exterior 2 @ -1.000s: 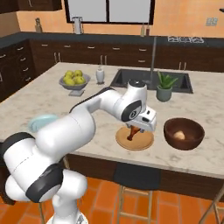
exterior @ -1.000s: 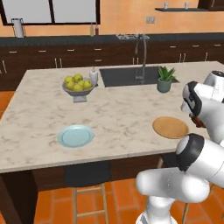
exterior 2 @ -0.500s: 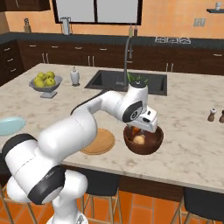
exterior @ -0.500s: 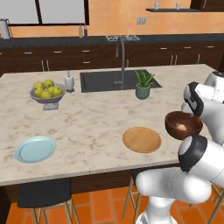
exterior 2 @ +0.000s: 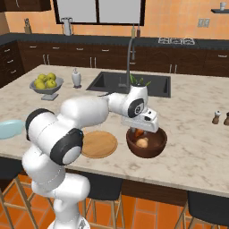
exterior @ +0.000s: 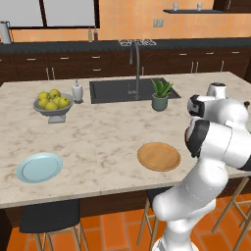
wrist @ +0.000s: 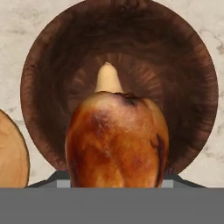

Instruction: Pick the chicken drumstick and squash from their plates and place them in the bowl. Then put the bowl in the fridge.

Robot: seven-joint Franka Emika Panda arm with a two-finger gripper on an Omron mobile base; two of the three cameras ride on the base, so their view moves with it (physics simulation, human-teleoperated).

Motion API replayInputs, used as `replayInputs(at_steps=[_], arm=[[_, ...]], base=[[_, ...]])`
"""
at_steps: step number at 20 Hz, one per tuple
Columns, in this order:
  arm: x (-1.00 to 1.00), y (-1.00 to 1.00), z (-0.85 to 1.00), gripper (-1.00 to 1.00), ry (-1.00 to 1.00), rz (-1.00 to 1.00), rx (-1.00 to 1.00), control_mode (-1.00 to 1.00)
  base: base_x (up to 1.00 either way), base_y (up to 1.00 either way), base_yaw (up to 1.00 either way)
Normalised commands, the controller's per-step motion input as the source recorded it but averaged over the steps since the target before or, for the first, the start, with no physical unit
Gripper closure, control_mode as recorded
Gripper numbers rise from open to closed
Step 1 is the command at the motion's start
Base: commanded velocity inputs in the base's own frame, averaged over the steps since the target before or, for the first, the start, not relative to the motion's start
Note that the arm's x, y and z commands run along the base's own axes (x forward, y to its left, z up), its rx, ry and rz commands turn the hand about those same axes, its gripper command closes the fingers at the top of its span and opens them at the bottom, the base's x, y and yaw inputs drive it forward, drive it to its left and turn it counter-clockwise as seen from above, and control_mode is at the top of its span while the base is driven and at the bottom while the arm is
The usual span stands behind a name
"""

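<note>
1. The end effector (exterior 2: 142, 129) grips the drumstick (wrist: 117, 140) by its meaty end, over the bowl (exterior 2: 147, 142).
2. The squash (exterior 2: 142, 142) lies in the bowl.
3. The drumstick looks light, firm and probably greasy; its thick end seems the safest hold.

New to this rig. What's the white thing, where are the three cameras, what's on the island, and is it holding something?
It is a rendered kitchen. The white thing is a robot arm on a driving base. Two cameras ride on the base behind the arm, left and right; the third sits on the hand and looks along the tool. The tool hangs over the dark wooden bowl, shut on the chicken drumstick, which looms close in the hand view. A pale squash already lies in the bowl. On the island also lie an orange wooden plate, a light-blue plate, a fruit bowl and a potted plant.
</note>
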Motion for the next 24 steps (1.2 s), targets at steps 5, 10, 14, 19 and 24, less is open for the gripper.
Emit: replayInputs(at_steps=[5,10,14,19,24], arm=[[0.49,-0.71,-0.21,1.0,0.03,-0.01,0.04,-1.0],[0.58,-0.29,-0.66,1.0,-0.03,0.0,0.0,-1.0],[0.37,0.0,-0.42,1.0,-0.05,0.0,0.0,-1.0],[0.25,0.01,-0.38,-1.0,-0.02,0.0,0.0,-1.0],[-0.23,0.31,0.29,-1.0,-0.12,0.0,-0.07,-1.0]], base=[[0.0,0.0,0.0],[0.0,0.0,0.0],[0.0,0.0,0.0],[0.0,0.0,0.0],[0.0,0.0,0.0]])
